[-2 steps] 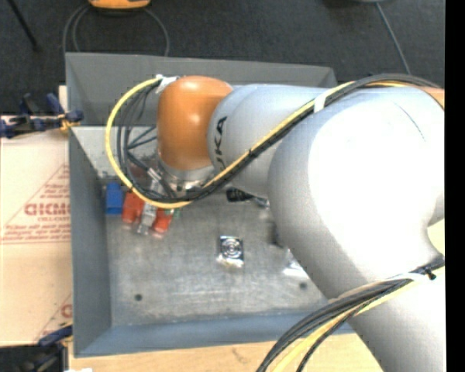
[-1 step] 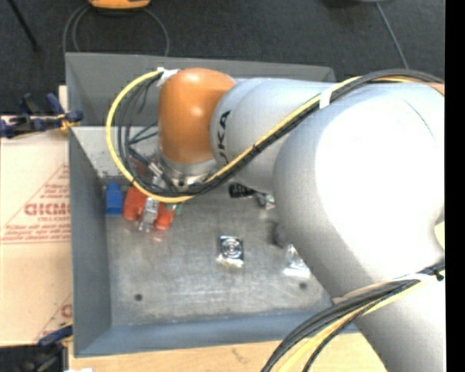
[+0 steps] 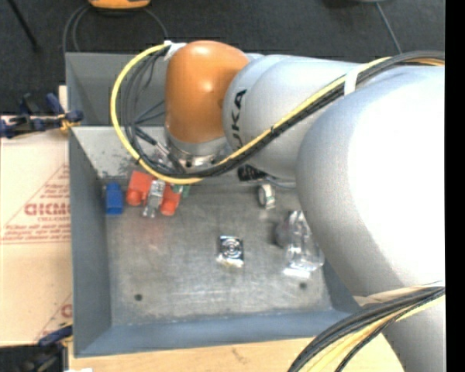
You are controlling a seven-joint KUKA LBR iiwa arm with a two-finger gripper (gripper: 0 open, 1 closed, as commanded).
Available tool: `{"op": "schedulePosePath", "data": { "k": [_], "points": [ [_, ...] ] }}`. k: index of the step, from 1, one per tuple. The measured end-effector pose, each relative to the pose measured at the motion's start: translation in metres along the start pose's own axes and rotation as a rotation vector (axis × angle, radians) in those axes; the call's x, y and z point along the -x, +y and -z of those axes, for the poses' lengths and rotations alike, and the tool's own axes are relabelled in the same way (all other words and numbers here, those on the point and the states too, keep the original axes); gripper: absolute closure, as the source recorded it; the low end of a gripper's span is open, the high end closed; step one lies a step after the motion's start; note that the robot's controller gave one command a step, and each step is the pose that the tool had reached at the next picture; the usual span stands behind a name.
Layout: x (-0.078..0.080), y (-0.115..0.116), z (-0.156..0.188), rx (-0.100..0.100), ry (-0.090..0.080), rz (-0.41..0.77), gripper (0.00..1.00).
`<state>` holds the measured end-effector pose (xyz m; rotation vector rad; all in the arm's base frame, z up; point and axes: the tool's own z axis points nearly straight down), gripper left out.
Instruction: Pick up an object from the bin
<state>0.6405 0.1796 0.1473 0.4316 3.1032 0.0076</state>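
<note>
Camera view: gripper [image 3: 156, 194] low over red pieces [image 3: 139, 186] in the far-left corner of the bin [image 3: 89, 285], blue block [image 3: 113, 198] just beside them. Open or closed: cannot tell. Best to centre on 1 red piece, clear of block and wall. Count: 2 red pieces, 1 blue block, 2 shiny metal parts [image 3: 230, 250], 1 clear plastic piece [image 3: 298, 248].

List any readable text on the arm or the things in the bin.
"UKA": black letters running down the grey arm, next to its orange cover. The start of the word is hidden.
Blue block: no text visible.
Silver metal pieces: any marking is too small to read.
</note>
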Motion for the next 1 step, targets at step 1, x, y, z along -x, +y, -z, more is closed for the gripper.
{"op": "schedulePosePath", "data": {
  "k": [1],
  "points": [
    [0.0021,0.0005,0.0311,-0.001,0.002,0.001,1.00]
  ]
}}
